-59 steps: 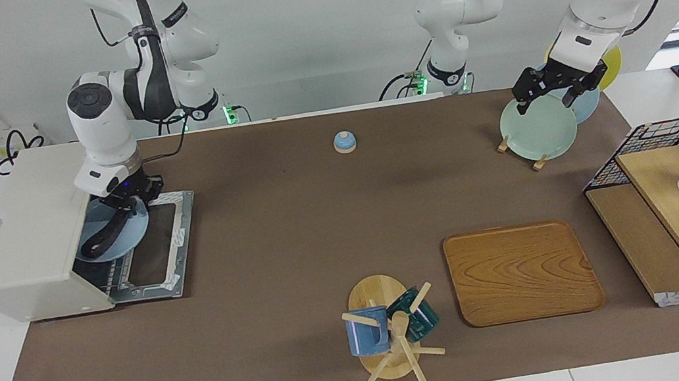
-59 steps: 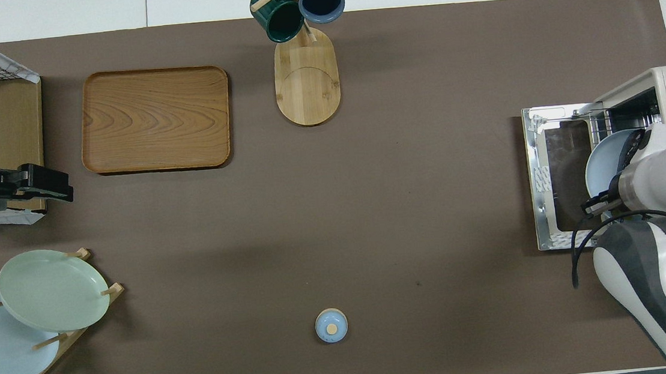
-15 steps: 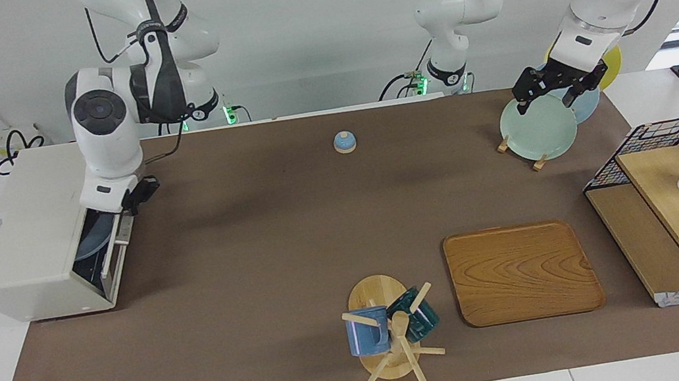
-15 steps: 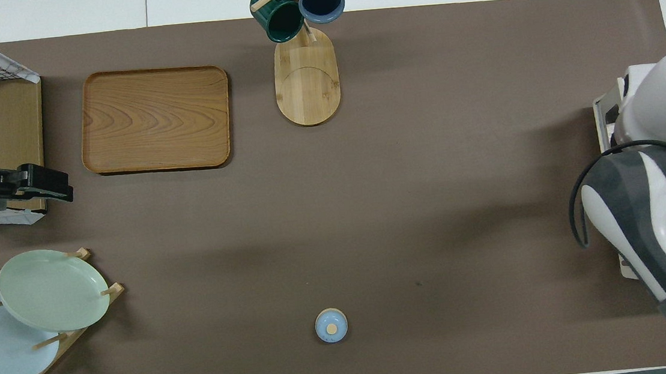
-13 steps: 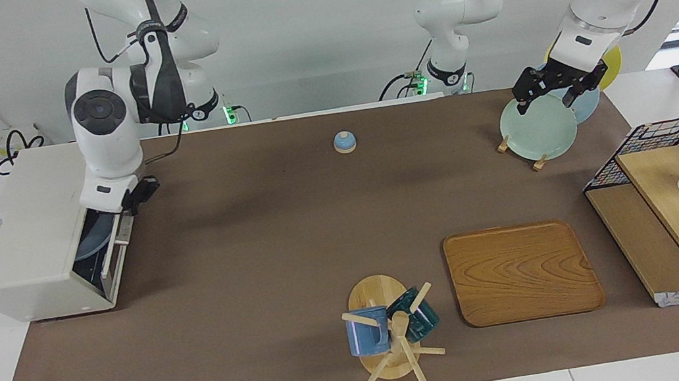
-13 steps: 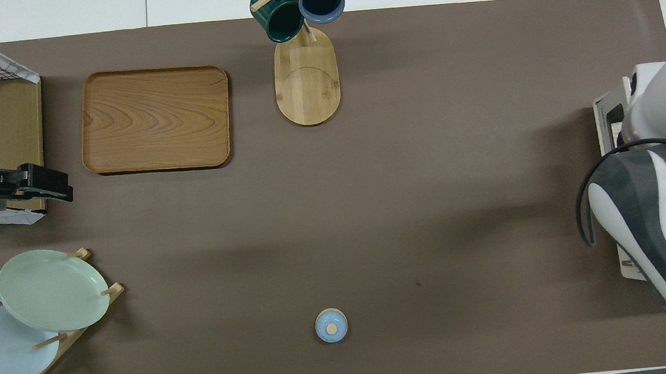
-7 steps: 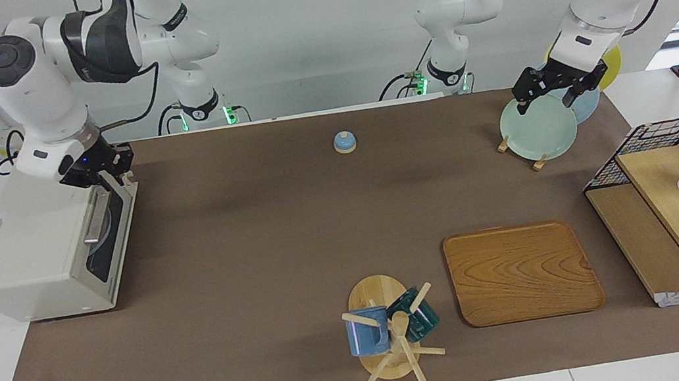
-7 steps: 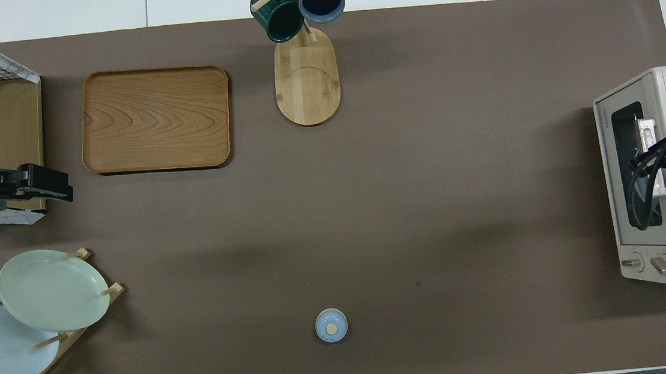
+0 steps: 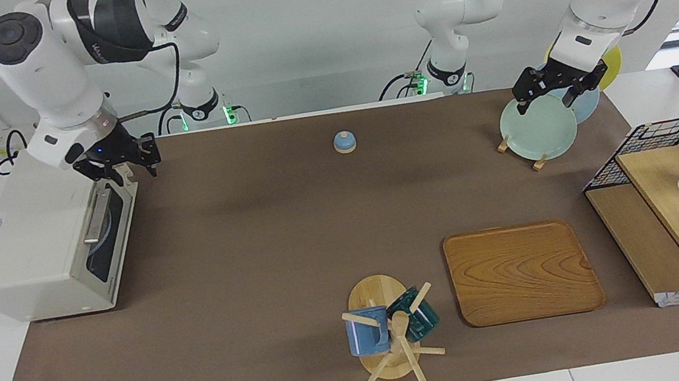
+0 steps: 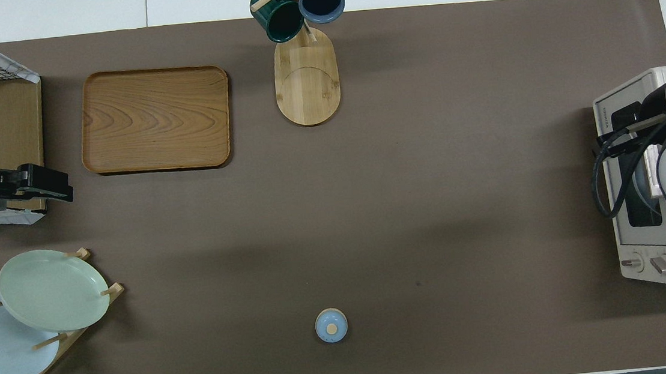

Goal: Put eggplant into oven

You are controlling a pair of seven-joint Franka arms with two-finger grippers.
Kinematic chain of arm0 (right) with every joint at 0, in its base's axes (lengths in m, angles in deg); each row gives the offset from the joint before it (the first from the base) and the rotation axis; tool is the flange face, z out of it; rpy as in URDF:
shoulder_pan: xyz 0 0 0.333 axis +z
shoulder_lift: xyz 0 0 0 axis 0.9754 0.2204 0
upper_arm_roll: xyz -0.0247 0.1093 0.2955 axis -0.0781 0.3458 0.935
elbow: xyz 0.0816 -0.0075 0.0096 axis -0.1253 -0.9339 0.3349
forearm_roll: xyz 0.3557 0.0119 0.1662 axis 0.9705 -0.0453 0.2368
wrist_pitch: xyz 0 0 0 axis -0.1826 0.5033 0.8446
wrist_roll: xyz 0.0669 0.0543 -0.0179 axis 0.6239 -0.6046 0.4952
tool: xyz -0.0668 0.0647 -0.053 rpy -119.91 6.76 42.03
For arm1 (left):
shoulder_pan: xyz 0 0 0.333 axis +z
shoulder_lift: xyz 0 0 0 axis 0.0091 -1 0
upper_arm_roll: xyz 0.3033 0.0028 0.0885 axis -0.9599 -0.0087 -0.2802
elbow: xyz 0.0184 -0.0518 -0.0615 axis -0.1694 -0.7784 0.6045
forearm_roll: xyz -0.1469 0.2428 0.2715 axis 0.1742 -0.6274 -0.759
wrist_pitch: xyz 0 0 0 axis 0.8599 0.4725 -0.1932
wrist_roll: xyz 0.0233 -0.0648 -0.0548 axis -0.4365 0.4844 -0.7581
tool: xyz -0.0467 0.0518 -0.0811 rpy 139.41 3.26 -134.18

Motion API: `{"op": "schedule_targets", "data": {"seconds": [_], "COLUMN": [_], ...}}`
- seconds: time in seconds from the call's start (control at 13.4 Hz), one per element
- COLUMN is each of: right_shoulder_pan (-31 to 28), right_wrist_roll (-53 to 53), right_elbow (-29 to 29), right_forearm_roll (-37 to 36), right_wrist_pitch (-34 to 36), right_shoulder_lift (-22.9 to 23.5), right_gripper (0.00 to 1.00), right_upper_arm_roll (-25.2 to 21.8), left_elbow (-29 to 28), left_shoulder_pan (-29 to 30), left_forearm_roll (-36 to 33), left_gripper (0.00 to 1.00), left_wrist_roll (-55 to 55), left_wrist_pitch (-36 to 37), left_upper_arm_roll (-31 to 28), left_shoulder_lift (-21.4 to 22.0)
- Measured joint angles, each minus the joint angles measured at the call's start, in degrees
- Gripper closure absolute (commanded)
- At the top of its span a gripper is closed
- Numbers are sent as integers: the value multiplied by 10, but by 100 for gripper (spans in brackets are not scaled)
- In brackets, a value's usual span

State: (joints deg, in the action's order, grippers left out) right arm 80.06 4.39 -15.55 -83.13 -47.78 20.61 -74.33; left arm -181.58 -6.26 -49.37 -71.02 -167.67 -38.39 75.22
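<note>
On brown mat: 1 oven (image 9: 36, 253), 2 mugs (image 9: 367, 331), 1 tray (image 9: 522, 272).

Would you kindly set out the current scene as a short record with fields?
oven: at the right arm's end of the table, door shut
oven contents: pale blue plate seen through the glass; eggplant not visible
right gripper: over the oven's upper front edge, fingers open, holding nothing
left gripper: waits high up between the tray and the plate rack, fingers open
wooden tray: nothing on it
</note>
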Motion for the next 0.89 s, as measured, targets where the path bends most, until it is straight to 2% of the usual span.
{"op": "schedule_targets", "data": {"seconds": [0.22, 0.89], "right_shoulder_pan": [-19, -17], "right_wrist_roll": [0, -6], "right_elbow": [1, 10], "right_forearm_roll": [1, 1], "right_wrist_pitch": [0, -7], "right_shoulder_lift": [0, -14], "right_gripper": [0, 0], "right_upper_arm_roll": [-3, -4], "left_elbow": [0, 0], "left_shoulder_pan": [0, 0], "left_forearm_roll": [0, 0], "left_gripper": [0, 0], "left_wrist_roll": [0, 0], "left_wrist_pitch": [0, 0], "left_upper_arm_roll": [0, 0], "left_shoulder_lift": [0, 0]}}
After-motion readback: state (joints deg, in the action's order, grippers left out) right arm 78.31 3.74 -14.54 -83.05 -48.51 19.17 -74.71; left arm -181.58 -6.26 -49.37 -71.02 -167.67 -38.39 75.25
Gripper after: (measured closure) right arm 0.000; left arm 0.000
